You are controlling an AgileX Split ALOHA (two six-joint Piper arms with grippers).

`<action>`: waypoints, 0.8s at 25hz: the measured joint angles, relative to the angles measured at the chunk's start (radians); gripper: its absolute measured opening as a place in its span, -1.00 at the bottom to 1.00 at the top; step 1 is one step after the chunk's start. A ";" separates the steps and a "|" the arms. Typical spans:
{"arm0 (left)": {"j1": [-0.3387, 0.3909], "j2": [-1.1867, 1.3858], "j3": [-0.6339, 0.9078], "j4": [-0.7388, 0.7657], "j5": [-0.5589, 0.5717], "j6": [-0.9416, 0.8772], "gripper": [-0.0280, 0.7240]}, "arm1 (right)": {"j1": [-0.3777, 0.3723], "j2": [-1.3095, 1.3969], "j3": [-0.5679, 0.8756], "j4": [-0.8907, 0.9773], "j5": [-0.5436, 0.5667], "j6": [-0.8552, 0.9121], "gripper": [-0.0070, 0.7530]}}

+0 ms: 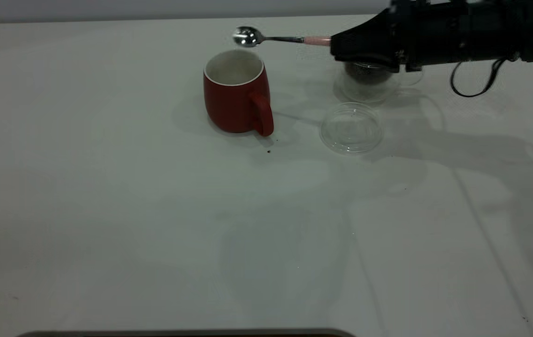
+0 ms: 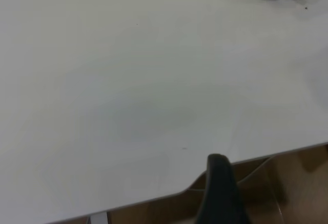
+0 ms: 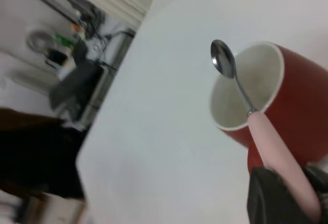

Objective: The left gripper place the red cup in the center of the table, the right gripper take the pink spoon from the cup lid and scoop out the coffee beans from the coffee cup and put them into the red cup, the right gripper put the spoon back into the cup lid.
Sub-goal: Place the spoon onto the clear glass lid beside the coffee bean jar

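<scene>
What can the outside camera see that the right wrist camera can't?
Only the exterior view shows the clear cup lid lying empty on the table, and the coffee cup of dark beans behind it, partly hidden under the right arm. Only the right wrist view shows the inside of the red cup close up, plus blurry room clutter past the table edge. Both show the red cup and the pink spoon held by the right gripper, its bowl hovering above the cup's rim.

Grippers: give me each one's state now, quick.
Left gripper: empty; whether open or closed cannot be told.
Right gripper: closed on the spoon, held above the red cup.
</scene>
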 joint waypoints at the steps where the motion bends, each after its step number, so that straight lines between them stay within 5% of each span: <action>1: 0.000 0.000 0.000 0.000 0.000 0.000 0.63 | -0.013 -0.010 0.018 -0.008 0.000 0.040 -0.69; 12: 0.000 0.000 0.000 0.000 0.000 0.003 0.63 | -0.259 -0.179 0.464 0.024 0.006 0.216 -0.69; 20: 0.000 0.000 0.000 0.000 0.000 0.003 0.63 | -0.324 -0.100 0.477 0.036 -0.047 0.208 -0.69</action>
